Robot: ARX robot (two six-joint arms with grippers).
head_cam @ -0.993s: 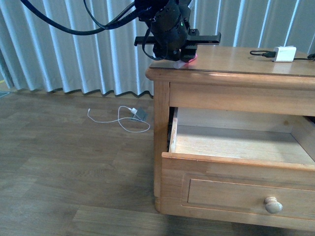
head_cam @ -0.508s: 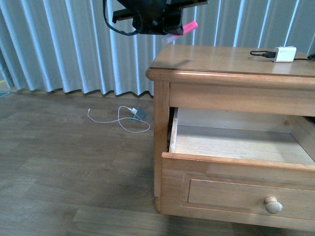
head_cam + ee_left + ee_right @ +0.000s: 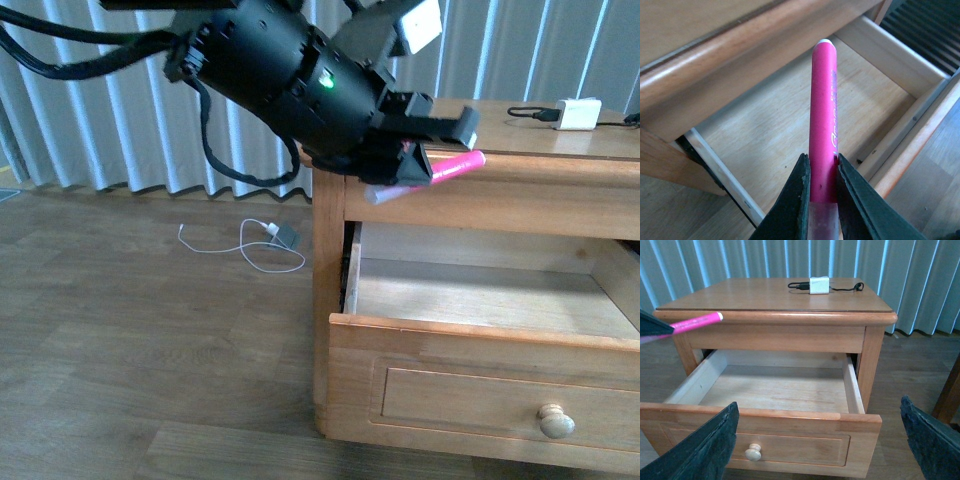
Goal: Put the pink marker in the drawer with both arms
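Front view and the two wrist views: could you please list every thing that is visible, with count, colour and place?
floor: 1, grey-brown wood.
curtain: 1, pale blue, behind everything.
cabinet: 1, honey-brown, on the floor.
drawer: 1, honey-brown, pulled open.
knob: 1, pale, on the drawer front.
marker: 1, pink, in the air by the cabinet's top edge.
charger: 1, white, on the cabinet top, black cable attached.
white cable: 1, with grey plug, on the floor left of the cabinet.
left claw: 1, black, shut on the marker.
right claw: 1, black, open, facing the drawer.
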